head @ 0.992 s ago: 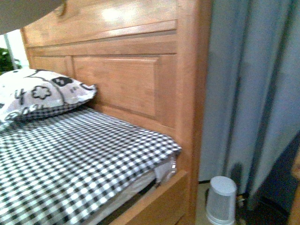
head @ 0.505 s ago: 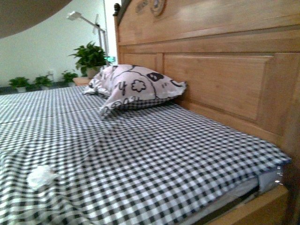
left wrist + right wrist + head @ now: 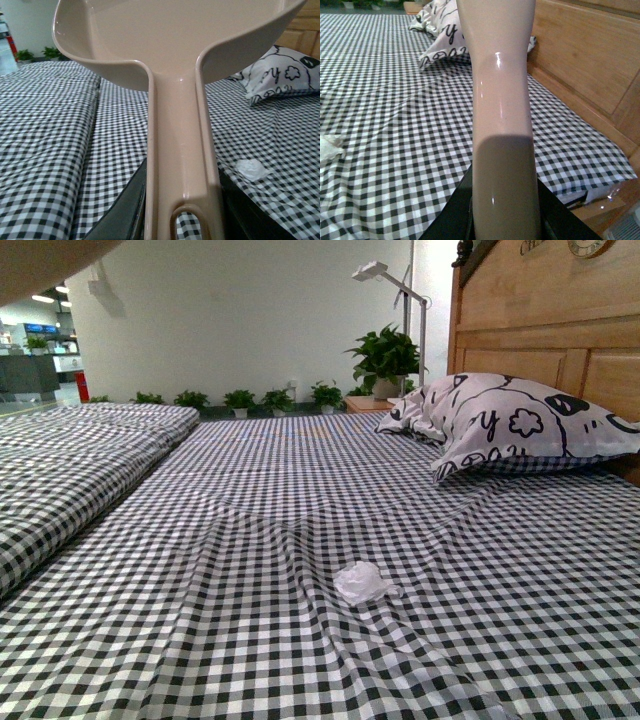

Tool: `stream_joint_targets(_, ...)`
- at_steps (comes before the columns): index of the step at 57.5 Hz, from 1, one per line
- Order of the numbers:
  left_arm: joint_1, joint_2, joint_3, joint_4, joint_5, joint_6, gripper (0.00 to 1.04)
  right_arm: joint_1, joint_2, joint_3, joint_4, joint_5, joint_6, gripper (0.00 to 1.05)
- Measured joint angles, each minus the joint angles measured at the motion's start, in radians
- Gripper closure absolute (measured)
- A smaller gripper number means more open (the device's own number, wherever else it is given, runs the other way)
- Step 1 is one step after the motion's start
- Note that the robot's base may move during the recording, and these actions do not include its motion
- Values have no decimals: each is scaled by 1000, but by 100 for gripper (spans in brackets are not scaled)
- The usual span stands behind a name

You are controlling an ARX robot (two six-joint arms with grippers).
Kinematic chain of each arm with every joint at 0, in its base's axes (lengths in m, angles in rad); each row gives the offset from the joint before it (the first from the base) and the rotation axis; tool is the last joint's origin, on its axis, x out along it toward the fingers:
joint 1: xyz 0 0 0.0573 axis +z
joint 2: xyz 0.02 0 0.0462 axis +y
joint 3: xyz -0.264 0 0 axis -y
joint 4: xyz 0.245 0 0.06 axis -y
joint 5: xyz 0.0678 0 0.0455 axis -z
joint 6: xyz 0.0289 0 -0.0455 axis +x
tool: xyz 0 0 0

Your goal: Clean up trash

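The trash lies on the checked bed. In the front view it is at about 7 o'clock from the pillow and well apart from it. The headboard stands at 2 o'clock. The left fingers pinch the dustpan by its handle. The right fingers pinch a pink handle.

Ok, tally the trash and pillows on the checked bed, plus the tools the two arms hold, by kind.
Trash wad: 1
Pillow: 1
Dustpan: 1
Pink-handled tool: 1
Total: 4
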Motion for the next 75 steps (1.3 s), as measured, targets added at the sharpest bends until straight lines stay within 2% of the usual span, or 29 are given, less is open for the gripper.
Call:
stream_joint_targets(3, -2, 4, 2, -10, -1, -4, 77, 0, 0, 0, 0, 3, 0, 86)
stream_joint_targets(6, 3, 27, 39, -124, -10, -24, 77, -2, -1, 0, 0, 5, 0, 86)
stream_joint_targets(9, 33, 67, 73, -186, 30, -17, 77, -4, -2, 0, 0, 8, 0, 86)
stream_joint_targets(13, 90, 143, 98, -179, 94, 18, 77, -4, -2, 0, 0, 7, 0, 86)
stream_joint_targets(18, 171, 274, 153, -147, 216, 131, 77, -4, -2, 0, 0, 3, 0, 86)
stream_joint_targets(24, 225, 423, 243, -130, 321, 280, 77, -4, -2, 0, 0, 5, 0, 86)
stream_joint_targets(33, 242, 593, 350, -164, 435, 514, 77, -4, -2, 0, 0, 4, 0, 86)
stream_joint_targets(44, 233, 737, 414, -250, 473, 774, 77, -4, -2, 0, 0, 5, 0, 86)
stream_joint_targets(52, 231, 795, 419, -255, 495, 918, 77, -4, -2, 0, 0, 4, 0, 86)
stream_joint_targets(64, 235, 846, 419, -246, 505, 1000, 78, -4, -2, 0, 0, 4, 0, 86)
stream_joint_targets(75, 265, 845, 419, -332, 555, 1015, 77, -4, -2, 0, 0, 5, 0, 86)
